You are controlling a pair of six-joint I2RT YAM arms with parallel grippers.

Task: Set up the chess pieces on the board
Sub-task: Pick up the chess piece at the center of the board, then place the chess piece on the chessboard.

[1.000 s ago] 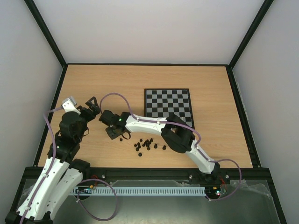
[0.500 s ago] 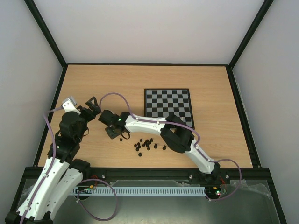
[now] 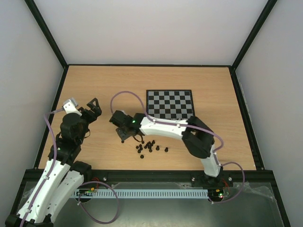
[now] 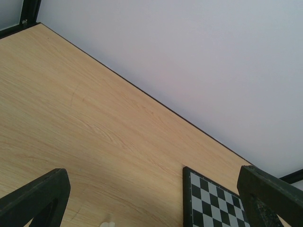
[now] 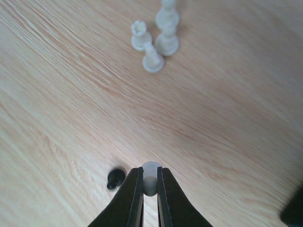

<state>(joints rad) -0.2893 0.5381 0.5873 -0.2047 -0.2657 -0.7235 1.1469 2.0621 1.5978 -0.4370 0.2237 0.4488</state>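
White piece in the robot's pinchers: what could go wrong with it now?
The white piece is small and round, held between the thin fingers of the right gripper, so it might slip or twist out. A black piece sits right beside it and could get knocked. The board is some way off, and the scattered black pieces lie near the arm, so a low carry may bump them.

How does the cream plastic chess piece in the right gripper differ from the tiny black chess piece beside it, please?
Colour: the cream plastic chess piece is pale, the tiny black chess piece dark. State: the cream one is clamped in the right gripper; the black one sits free on the wooden table beside it. Both are small and off the checked chessboard.
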